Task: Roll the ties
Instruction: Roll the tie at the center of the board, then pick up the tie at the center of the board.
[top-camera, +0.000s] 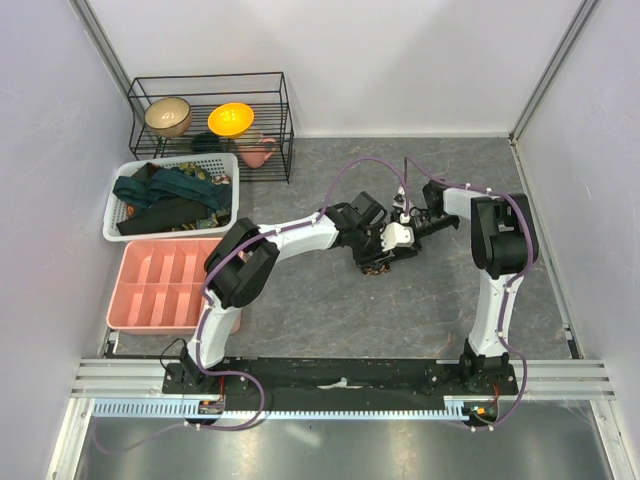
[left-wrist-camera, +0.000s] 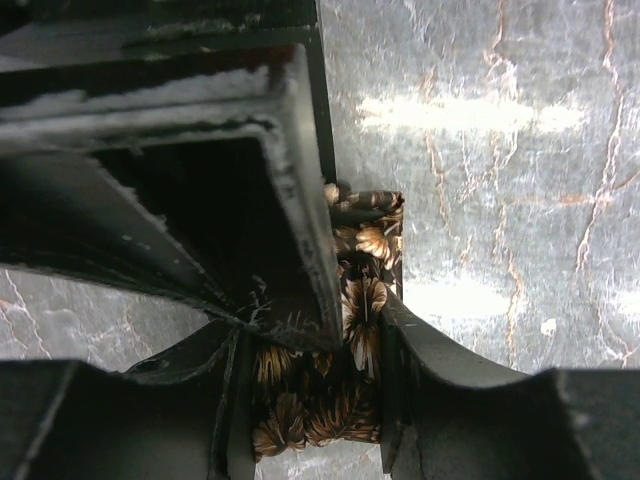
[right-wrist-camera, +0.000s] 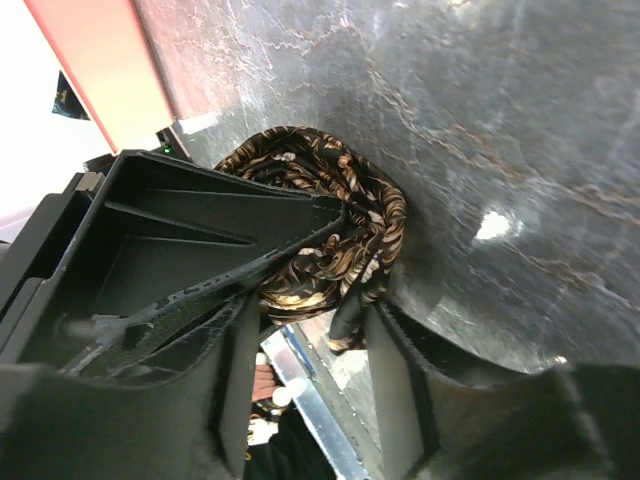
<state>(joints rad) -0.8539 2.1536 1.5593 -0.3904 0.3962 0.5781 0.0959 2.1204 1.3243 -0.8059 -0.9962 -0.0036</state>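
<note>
Both arms bend inward over the tabletop (top-camera: 450, 300), left tool (left-wrist-camera: 355, 332) and right tool (right-wrist-camera: 350, 270) each clamped on the coiled brown tie (right-wrist-camera: 330, 185); dark ties (top-camera: 165, 195) fill the white basket (top-camera: 234, 195).

Reaching the left arm (top-camera: 290, 232) out toward 3 o'clock and folding the right arm (top-camera: 497, 245) in toward 9 o'clock. Pinching one brown tie (right-wrist-camera: 335, 200) with left gripper (top-camera: 377, 254) and right gripper (top-camera: 396, 240).
</note>
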